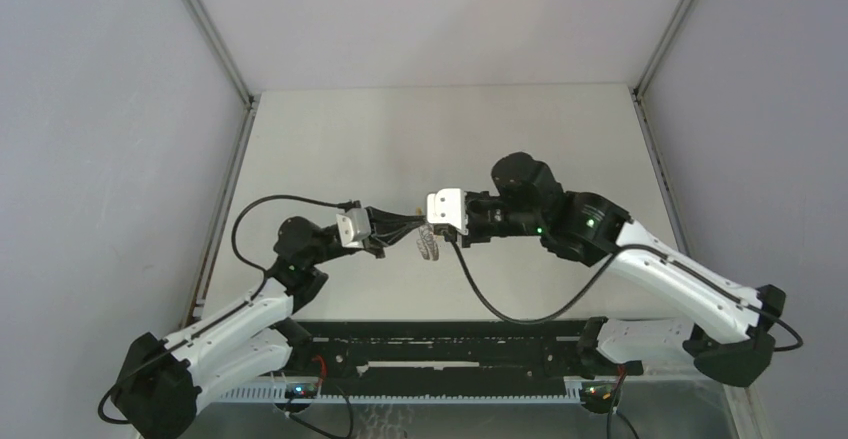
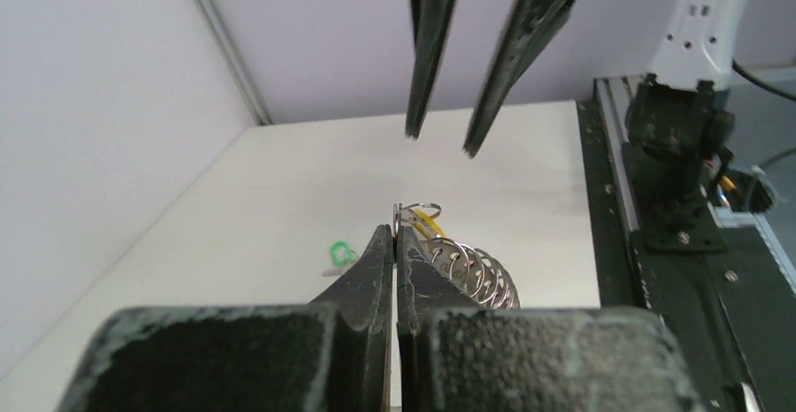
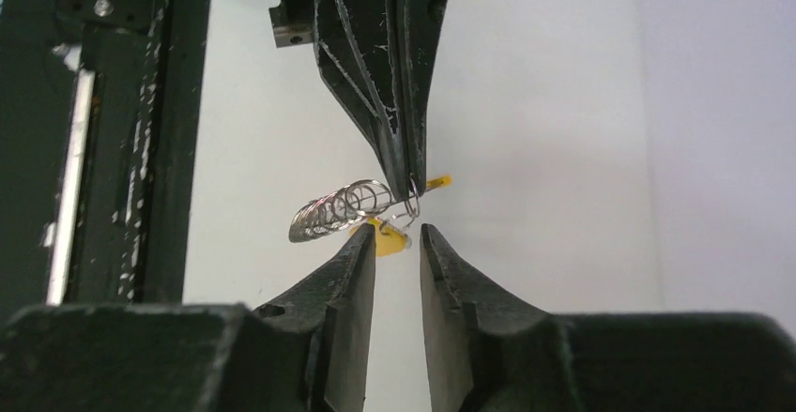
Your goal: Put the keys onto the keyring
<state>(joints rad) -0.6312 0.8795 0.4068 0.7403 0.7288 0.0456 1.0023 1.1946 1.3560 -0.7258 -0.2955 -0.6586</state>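
My left gripper (image 2: 395, 229) is shut on the keyring (image 2: 419, 210), a thin metal ring nipped edge-on at its fingertips above the table. A string of linked metal rings (image 2: 474, 273) hangs from it, and the orange-yellow key head (image 2: 425, 221) sits against the ring. In the right wrist view my right gripper (image 3: 396, 231) is open, its tips on either side of the yellow key head (image 3: 390, 241), just below the keyring (image 3: 411, 207) and the left gripper (image 3: 409, 185). The green-headed key (image 2: 340, 252) lies on the table beyond the left gripper's tips. From above, both grippers meet at mid-table over the hanging rings (image 1: 430, 244).
A black rail (image 1: 450, 344) carrying the arm bases runs along the near table edge. Grey walls with metal corner posts (image 1: 215, 39) close in the white table (image 1: 450, 139) on the left, back and right.
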